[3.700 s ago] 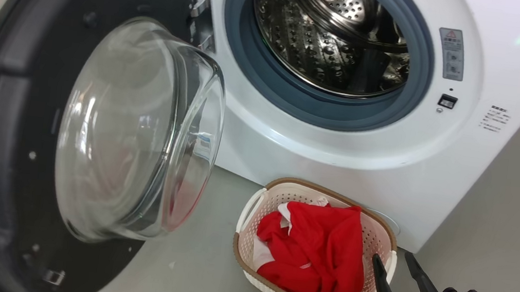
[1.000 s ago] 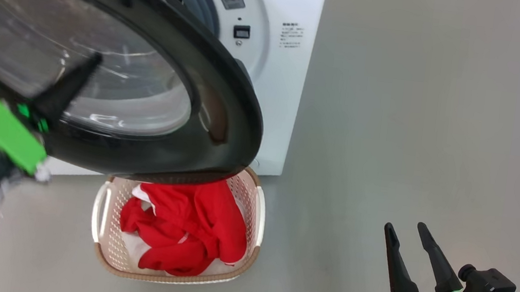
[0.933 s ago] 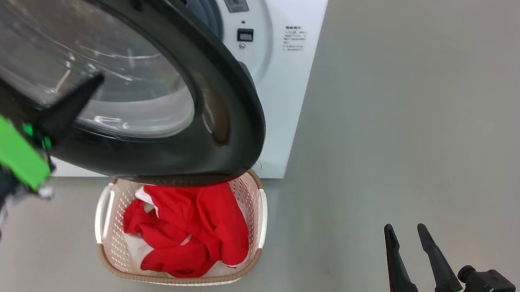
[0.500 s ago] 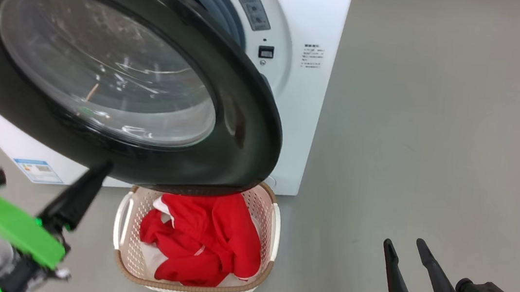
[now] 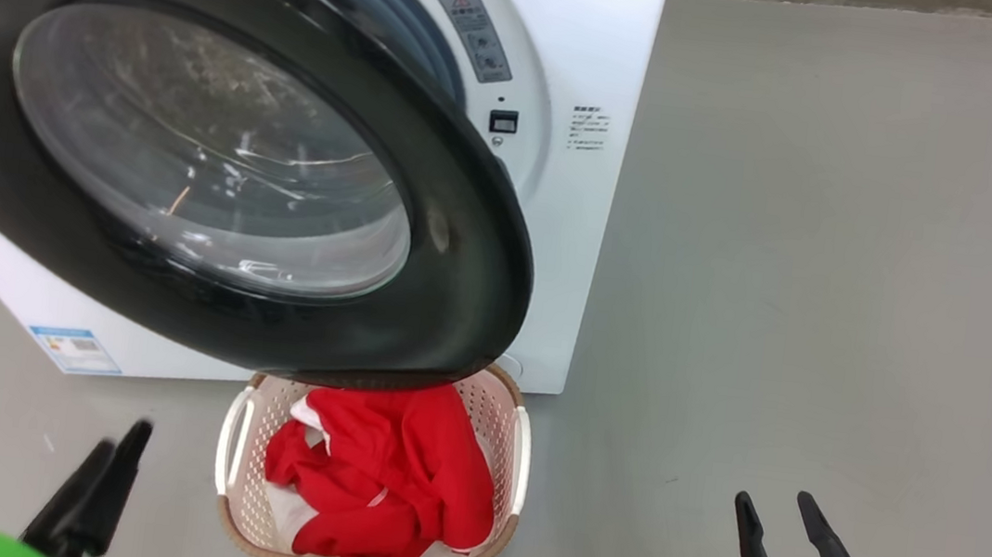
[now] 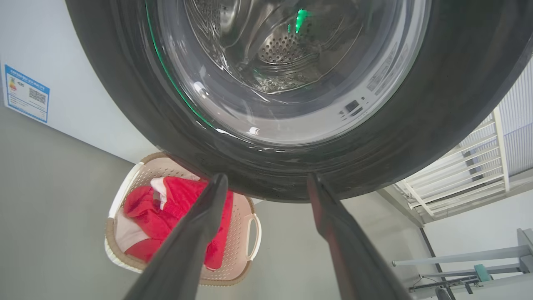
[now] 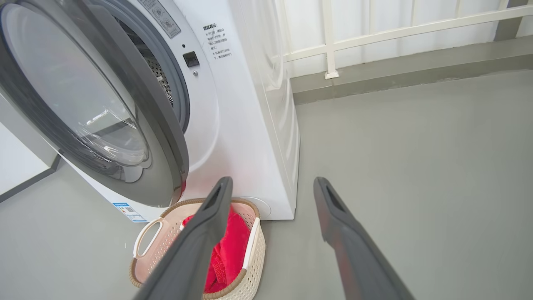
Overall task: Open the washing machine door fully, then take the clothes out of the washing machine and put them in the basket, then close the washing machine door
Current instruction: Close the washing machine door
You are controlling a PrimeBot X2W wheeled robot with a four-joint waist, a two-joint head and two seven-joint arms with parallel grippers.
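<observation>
Left wrist view: my left pincer [image 6: 266, 181], fingers spread wide and holding nothing, points up at the lower rim of the washing machine door [image 6: 437, 125]. The rim hangs just beyond and above the fingertips, apart from them.

The door stands ajar, not latched (the right wrist view shows a gap between its free edge and the white front of the washing machine [image 7: 250, 125]). That free edge lies to the pincer's right. I judge that a closing push would go forward against the black rim on that side.

The clothes [image 6: 162, 208] lie in the basket [image 6: 239, 246], below the fingertips, under the door's lowest arc. The drum seen through the glass looks bare of red.

My right pincer [image 5: 774, 498], likewise wide open and empty, hangs well apart over the floor [image 5: 834, 261]. The left arm is the nearer one for the shove that shuts the door.
</observation>
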